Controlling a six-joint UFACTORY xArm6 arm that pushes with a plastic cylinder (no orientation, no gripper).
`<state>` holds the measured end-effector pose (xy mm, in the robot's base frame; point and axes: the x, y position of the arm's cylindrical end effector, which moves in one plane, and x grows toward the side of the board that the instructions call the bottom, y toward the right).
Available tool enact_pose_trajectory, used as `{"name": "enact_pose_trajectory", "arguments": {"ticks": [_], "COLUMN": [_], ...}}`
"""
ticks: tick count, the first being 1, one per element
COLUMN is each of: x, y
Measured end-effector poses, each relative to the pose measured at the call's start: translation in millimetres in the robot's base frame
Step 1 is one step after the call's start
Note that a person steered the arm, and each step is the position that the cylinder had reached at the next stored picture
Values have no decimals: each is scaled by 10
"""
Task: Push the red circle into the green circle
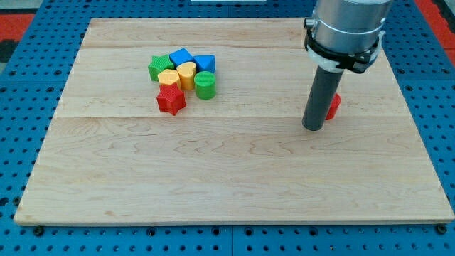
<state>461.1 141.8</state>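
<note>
The red circle (333, 105) lies at the view's right on the wooden board, mostly hidden behind my rod. My tip (313, 127) rests on the board just left of and slightly below it, touching or nearly touching it. The green circle (205, 84) stands far to the left, at the right edge of a cluster of blocks.
The cluster holds a green star (159, 67), a blue block (181, 56), a blue cube (205, 63), a yellow block (186, 72), a yellow hexagon-like block (168, 77) and a red star (170, 99). The wooden board (227, 171) sits on a blue pegboard.
</note>
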Motion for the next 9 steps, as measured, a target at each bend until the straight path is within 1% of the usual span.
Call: {"name": "enact_pose_trajectory", "arguments": {"ticks": [1,2,3,4,5,6,7,8,9], "x": [119,-35,-235,-256,-212,-208,-475,-505,-490], "y": [383,713,202,-967,-934,251,837,61,-593]}}
